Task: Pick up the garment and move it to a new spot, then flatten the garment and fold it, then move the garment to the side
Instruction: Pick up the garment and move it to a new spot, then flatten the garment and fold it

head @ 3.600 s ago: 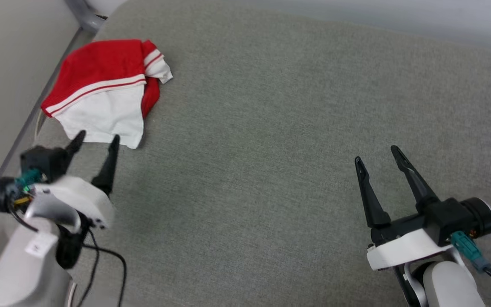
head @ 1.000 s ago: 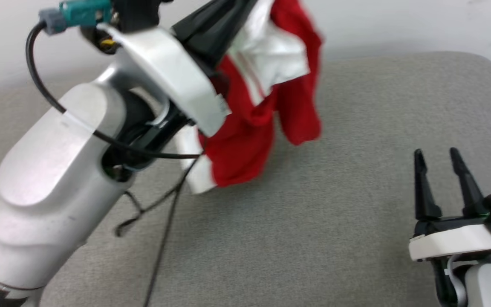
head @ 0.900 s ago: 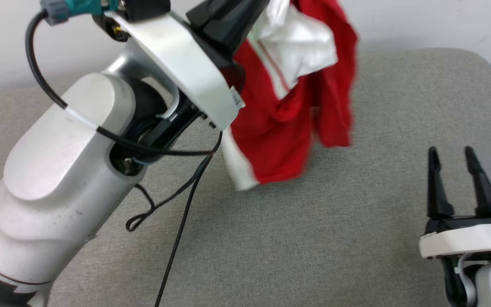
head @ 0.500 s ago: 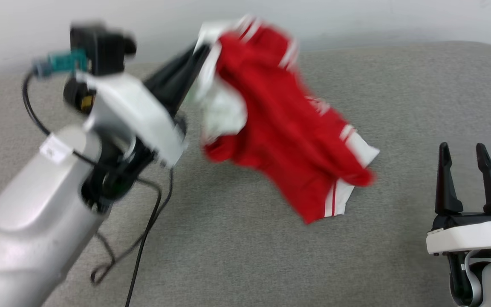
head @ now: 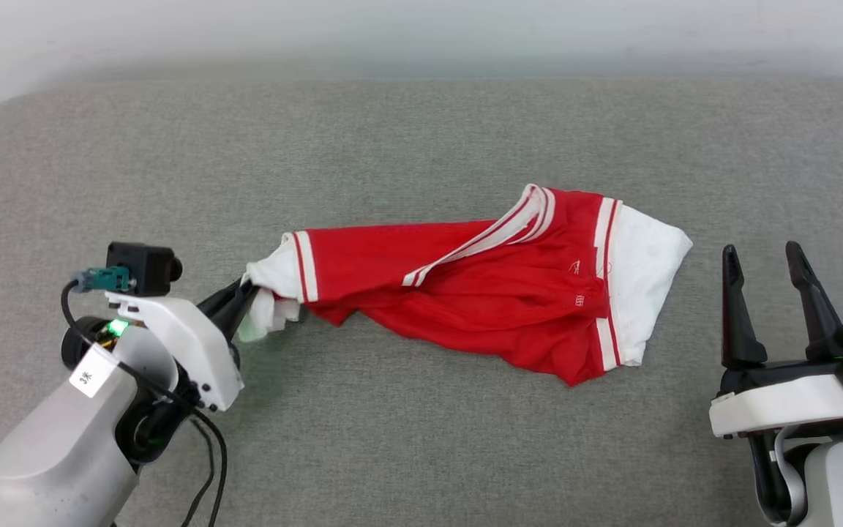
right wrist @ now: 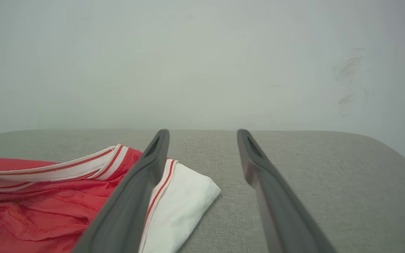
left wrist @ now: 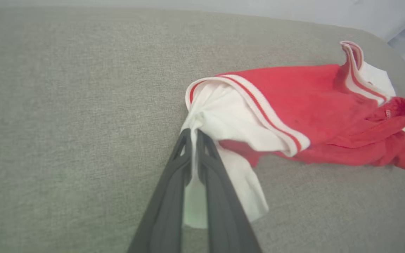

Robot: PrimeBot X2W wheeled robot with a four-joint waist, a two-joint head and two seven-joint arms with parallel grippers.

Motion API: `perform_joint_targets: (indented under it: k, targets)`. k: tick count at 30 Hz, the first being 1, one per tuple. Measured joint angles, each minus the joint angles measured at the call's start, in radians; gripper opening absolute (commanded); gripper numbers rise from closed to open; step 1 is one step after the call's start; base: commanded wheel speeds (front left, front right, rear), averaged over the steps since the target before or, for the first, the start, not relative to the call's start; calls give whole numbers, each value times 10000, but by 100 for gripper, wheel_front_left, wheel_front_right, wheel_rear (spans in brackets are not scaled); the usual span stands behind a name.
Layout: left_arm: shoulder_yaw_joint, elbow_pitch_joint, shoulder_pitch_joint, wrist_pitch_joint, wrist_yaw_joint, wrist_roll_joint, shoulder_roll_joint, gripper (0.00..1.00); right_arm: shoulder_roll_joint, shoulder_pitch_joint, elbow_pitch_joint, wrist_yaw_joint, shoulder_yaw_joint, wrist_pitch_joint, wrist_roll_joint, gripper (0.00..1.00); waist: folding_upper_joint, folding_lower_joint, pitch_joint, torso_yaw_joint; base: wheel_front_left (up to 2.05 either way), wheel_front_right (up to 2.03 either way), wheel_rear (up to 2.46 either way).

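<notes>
— How is the left gripper (head: 249, 291) being held?
— It is being held closed on the garment (head: 480, 293). In the left wrist view its two dark fingers (left wrist: 169, 189) are being pressed together, and a bunch of white cloth is being pinched between them near the tips.

— Which part is being gripped?
— A white sleeve (head: 275, 274) with red-and-white striped trim, at the garment's 9 o'clock end. The gripper is being seen at about 8 o'clock in the head view, pointing toward 2 o'clock.

— And where is the garment being seen from there outward?
— It is lying on the grey cushion (head: 421, 146), drawn out from 9 o'clock to 3 o'clock across the middle of the head view. The red body is lying rumpled, a striped band is being shown along its 12 o'clock side, and a second white sleeve (head: 645, 256) is lying flat at the 3 o'clock end.

— How is the right gripper (head: 758, 250) being held?
— It is being held wide open at about 4 o'clock, fingers pointing to 12 o'clock, near that sleeve and apart from it.
</notes>
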Motion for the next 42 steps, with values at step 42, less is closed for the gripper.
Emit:
perform_joint_targets:
  k: [42]
  targets:
    - [4704,-4102,6061,-2583,1835,6312,-2750,100,0,1368,31,0,719,2,-178,100,0,-1,-1920,1001,0,0,0]
